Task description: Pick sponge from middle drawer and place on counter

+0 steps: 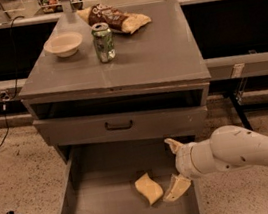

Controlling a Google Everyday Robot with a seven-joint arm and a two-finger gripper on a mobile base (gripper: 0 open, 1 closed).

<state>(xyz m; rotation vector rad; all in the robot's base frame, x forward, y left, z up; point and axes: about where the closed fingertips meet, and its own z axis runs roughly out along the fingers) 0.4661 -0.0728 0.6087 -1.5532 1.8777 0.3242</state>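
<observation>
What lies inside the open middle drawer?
The sponge lies on the floor of the middle drawer; the open pincer reaches in close beside it. The arm covers the floor's right edge.

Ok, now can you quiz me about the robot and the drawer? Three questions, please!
1. Fill the gap: on the counter sit a bowl, a snack bag and a green ___.
2. True or false: the sponge lies on the counter.
3. Where is the gripper? A) over the bowl. B) open, down in the pulled-out middle drawer, right beside the sponge. C) above the snack bag.

Key: 1: can. 2: false, it lies on the drawer floor. 3: B.
</observation>
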